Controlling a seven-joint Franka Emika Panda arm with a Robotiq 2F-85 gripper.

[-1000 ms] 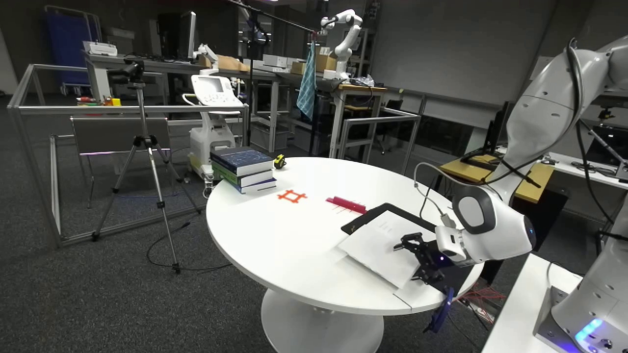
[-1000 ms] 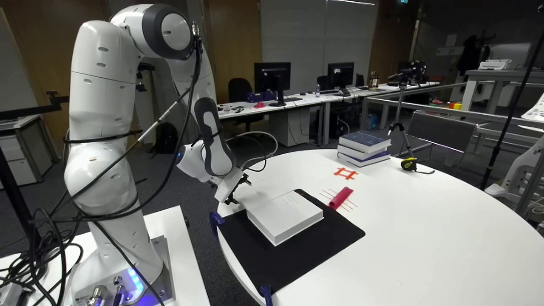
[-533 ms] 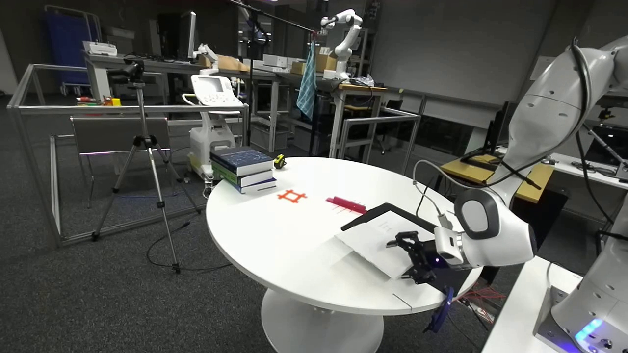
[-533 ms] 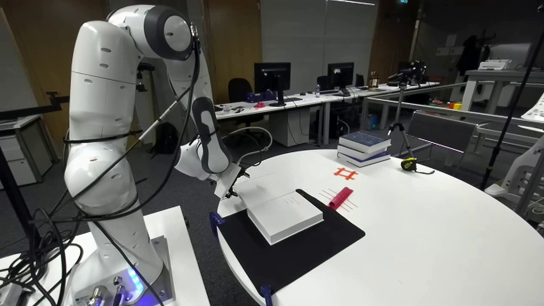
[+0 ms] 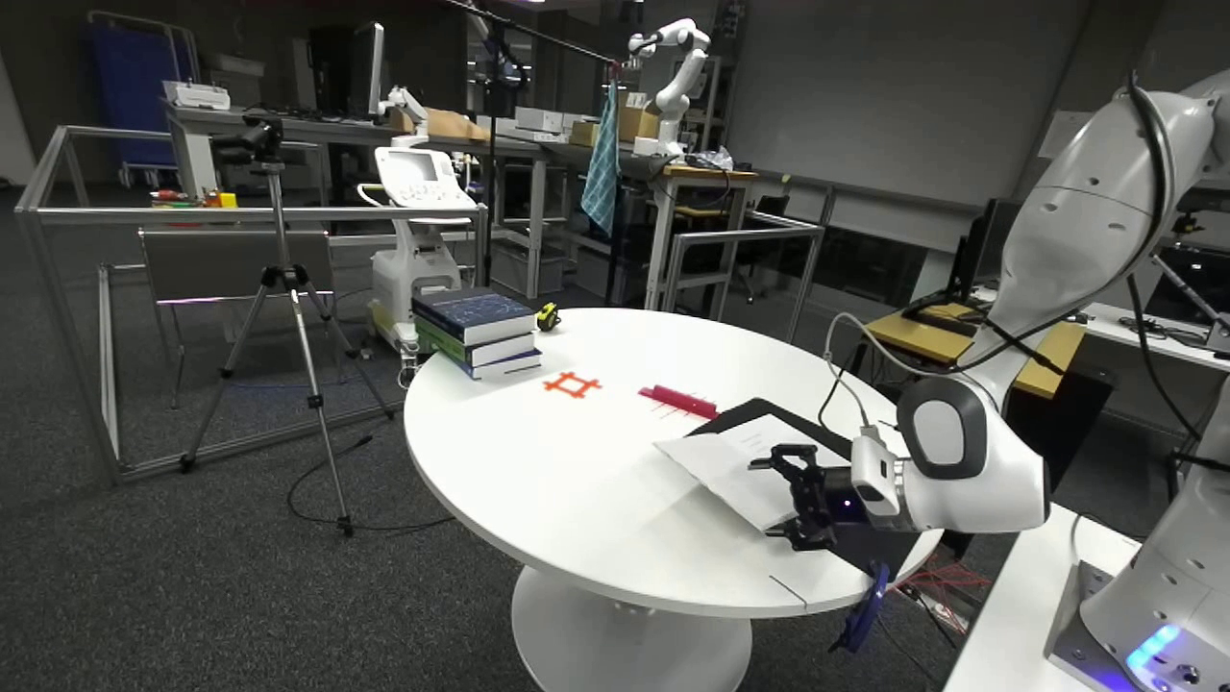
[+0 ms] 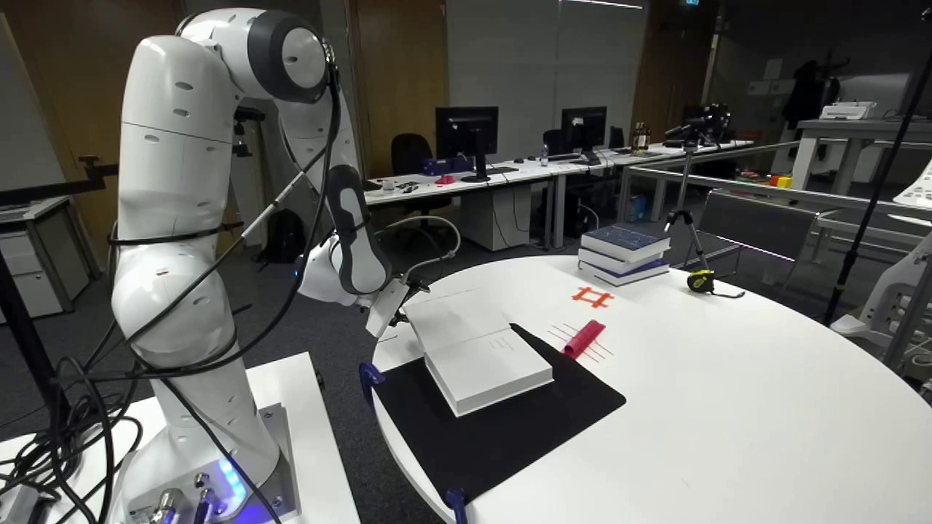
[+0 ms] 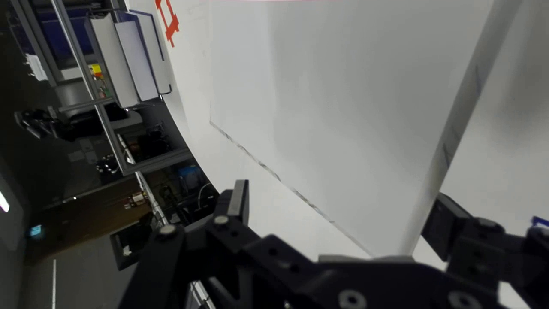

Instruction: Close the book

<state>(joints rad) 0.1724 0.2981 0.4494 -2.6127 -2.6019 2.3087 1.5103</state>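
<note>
Pincer [image 5: 764, 498] spread wide on my end — right at the tilted-up half of the book [image 6: 488, 372]. Book's open on the bench [image 6: 728, 407].

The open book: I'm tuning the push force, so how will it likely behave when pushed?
The book looks thick where it lies on the black mat, so that part is probably heavy and unlikely to tip. The raised side looks much thinner, so it may flex and swing over fairly easily. Being flat-sided, the book might slide but hardly roll.
</note>
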